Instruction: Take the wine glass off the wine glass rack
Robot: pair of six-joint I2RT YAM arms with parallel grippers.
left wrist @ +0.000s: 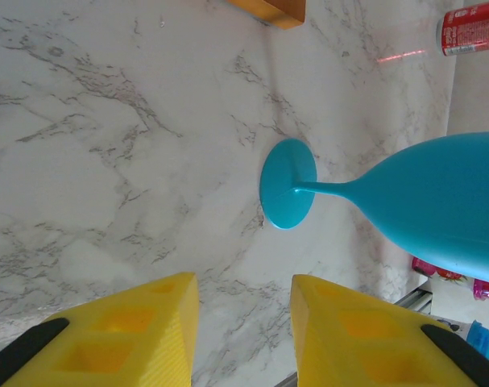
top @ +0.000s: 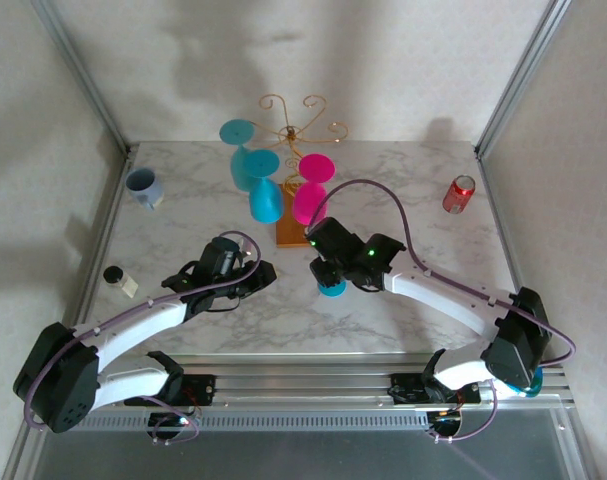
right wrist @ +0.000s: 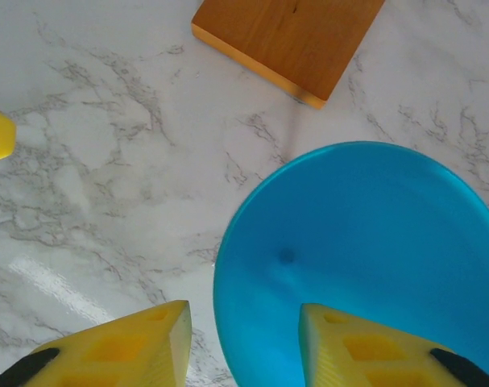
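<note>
Top external view, from the left: a pale mug and a small jar sit near the left edge of the marble worktop. The left gripper hovers over bare marble. In its wrist view its fingers stand partly apart with nothing between them. At the back centre the wine glass rack rises from its wooden base, with blue and pink glasses hanging from its arms. In front of the base and a little to its right, a blue wine glass stands upright on the worktop, clear of the rack. The right gripper is directly above it. Its wrist view shows the 2 fingers parted astride the bowl's rim, apparently not pinching it. A red can sits far right. By my reading the glass is off the rack and set down.
</note>
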